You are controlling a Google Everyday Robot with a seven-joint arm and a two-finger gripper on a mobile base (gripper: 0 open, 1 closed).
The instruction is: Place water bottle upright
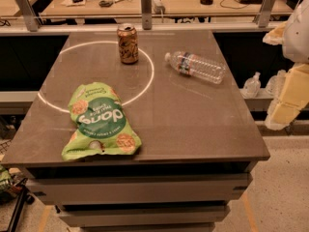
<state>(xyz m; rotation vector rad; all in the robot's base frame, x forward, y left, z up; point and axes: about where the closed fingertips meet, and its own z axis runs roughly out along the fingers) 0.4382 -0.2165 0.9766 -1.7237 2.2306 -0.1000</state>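
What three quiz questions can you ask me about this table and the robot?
1. True or false: the hand holds the water bottle.
2. Which thing lies nearest the front edge of the table? A the green snack bag, B the soda can, C the water bottle.
3. Which thing stands upright?

Key
1. False: the hand is beside the table, at the picture's right, and the water bottle lies on its side on the table.
2. A.
3. The soda can.
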